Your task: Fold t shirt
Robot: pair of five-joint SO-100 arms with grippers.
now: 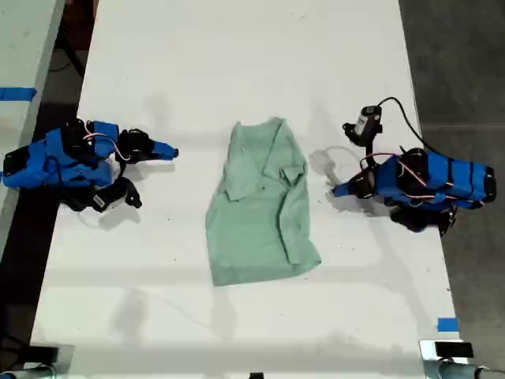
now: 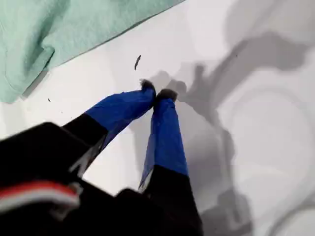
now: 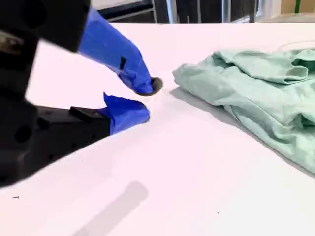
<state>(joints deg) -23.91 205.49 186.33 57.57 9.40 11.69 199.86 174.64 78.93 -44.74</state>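
Observation:
The pale mint-green t shirt [image 1: 260, 205] lies wrinkled and partly folded lengthwise in the middle of the white table [image 1: 237, 55]. My first gripper [image 1: 338, 189] rests on the table just off the shirt's edge at the exterior view's right. It is shut [image 2: 156, 93] with nothing between its blue fingertips, and the t shirt [image 2: 59, 29] is close by. My second gripper [image 1: 170, 150] lies low at the exterior view's left, a short way from the shirt. Its jaws [image 3: 145, 101] are slightly apart and empty, pointing towards the t shirt [image 3: 266, 93].
A black cable [image 1: 402, 118] loops from the camera on the arm at the exterior view's right. Blue tape [image 1: 447, 324] marks the table's near corner at the exterior view's right. Dark floor [image 1: 458, 63] runs along that side. A second surface with blue tape [image 1: 16, 93] stands at the exterior view's left.

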